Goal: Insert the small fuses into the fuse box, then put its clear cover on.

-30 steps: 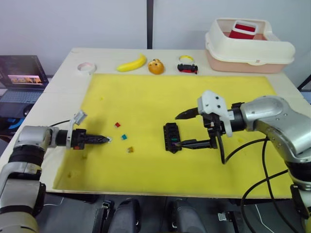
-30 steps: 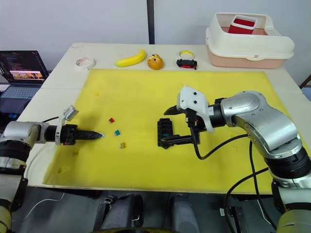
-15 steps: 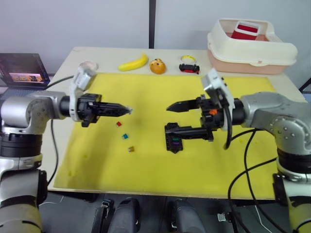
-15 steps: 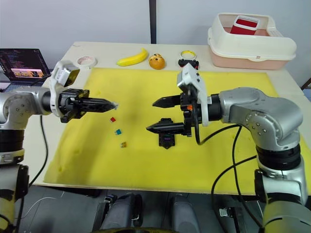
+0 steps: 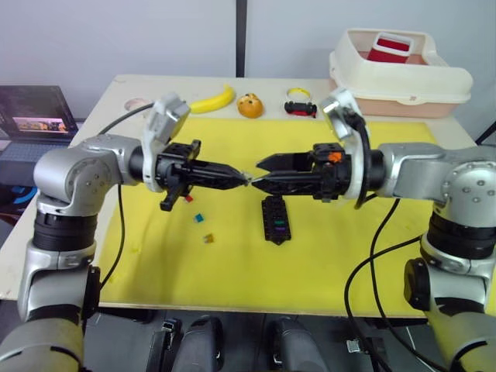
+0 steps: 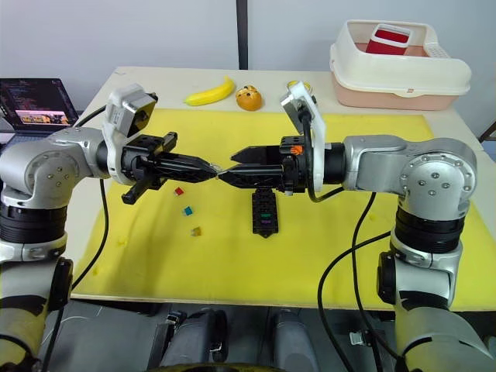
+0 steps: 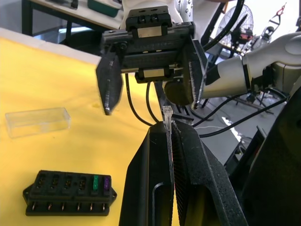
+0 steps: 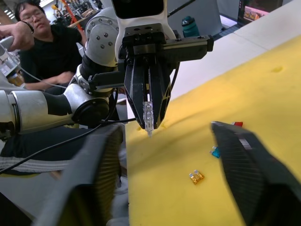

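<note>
- A laptop (image 5: 35,124) sits off the tabletop's (image 5: 101,132) left edge, well left of the fuse box.
- The left gripper (image 6: 208,170) is raised above the yellow mat (image 5: 232,256), up and left of the fuse box, its fingers pressed together on a small clear fuse (image 8: 148,115) whose tip pokes out beyond them.
- Three loose fuses lie on the mat left of the fuse box: red (image 6: 178,191), teal (image 6: 187,210) and amber (image 6: 196,231).
- The black fuse box (image 5: 276,221) lies flat near the mat's middle, with a green and a purple fuse (image 7: 99,181) seated at one end and its other slots open.
- The right gripper (image 6: 229,166) hovers above the fuse box, tip to tip with the left one, fingers half open around the clear fuse's tip.
- The clear cover (image 7: 37,121) lies on the mat just beside the fuse box.
- A banana (image 5: 211,100), an orange toy (image 5: 249,106) and a toy car (image 5: 298,108) line the tabletop beyond the mat, behind the fuse box.
- A cream bin (image 5: 399,74) stands far right of it.
</note>
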Tool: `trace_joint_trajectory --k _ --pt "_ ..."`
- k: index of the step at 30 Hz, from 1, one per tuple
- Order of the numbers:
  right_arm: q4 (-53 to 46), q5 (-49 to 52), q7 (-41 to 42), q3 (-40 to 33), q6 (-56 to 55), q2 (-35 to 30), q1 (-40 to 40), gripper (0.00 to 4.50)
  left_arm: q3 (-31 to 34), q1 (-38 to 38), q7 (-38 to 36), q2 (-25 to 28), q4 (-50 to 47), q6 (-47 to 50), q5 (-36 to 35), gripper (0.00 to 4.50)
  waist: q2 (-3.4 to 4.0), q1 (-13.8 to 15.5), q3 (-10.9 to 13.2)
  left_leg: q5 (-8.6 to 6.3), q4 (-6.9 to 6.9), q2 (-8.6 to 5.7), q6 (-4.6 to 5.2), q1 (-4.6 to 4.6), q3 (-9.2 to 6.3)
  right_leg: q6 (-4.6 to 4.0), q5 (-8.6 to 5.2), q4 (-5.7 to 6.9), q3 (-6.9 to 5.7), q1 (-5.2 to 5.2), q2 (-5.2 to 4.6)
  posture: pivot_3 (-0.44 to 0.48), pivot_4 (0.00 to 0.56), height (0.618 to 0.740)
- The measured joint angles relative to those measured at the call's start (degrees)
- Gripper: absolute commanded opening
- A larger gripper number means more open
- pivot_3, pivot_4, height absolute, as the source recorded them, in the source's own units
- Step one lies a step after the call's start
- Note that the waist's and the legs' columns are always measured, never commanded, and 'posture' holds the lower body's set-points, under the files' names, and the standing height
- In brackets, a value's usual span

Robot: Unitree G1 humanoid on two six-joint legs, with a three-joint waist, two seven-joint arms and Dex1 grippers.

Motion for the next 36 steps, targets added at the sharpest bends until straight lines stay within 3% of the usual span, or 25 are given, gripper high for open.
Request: trace_joint_trajectory --k 11,14,28,31,36 --pt "0.1 6.1 -4.6 1.7 -1.2 -1.0 0.0 3.26 -0.7 0.0 0.7 0.0 0.4 -1.6 0.0 0.00 0.00 0.0 0.0 0.00 0.00 0.00 0.00 0.00 0.00 0.00 0.00 -0.01 0.01 0.00 0.01 0.000 0.150 0.740" --pt "0.1 6.8 -5.2 2.0 -1.9 -1.4 0.0 2.24 -1.0 0.0 0.9 0.0 0.4 -1.7 0.0 0.00 0.00 0.0 0.0 0.00 0.00 0.00 0.00 0.00 0.00 0.00 0.00 -0.01 0.01 0.00 0.01 0.000 0.150 0.740" --pt "0.2 8.9 -6.4 4.2 -4.4 -2.8 0.0 2.24 -1.1 0.1 1.9 0.2 0.3 -1.8 0.0 0.00 0.00 0.0 0.0 0.00 -0.01 0.01 0.00 0.00 0.00 0.01 0.00 -0.02 0.01 0.00 0.02 0.000 0.150 0.740" --pt "0.2 9.0 -6.5 4.4 -4.8 -2.9 0.0 1.53 -1.1 0.1 1.9 0.2 0.3 -1.8 0.0 0.00 0.00 0.0 0.0 0.00 -0.01 0.01 0.00 0.00 0.00 0.01 0.00 -0.02 0.01 0.00 0.02 0.000 0.150 0.740" --pt "0.2 9.0 -6.7 5.2 -5.3 -3.7 0.0 1.53 -1.6 0.1 2.0 0.2 0.2 -1.8 0.0 0.00 0.00 0.0 0.0 0.00 -0.01 0.01 0.00 0.00 0.00 0.01 0.00 -0.02 0.01 0.00 0.01 0.000 0.150 0.740"
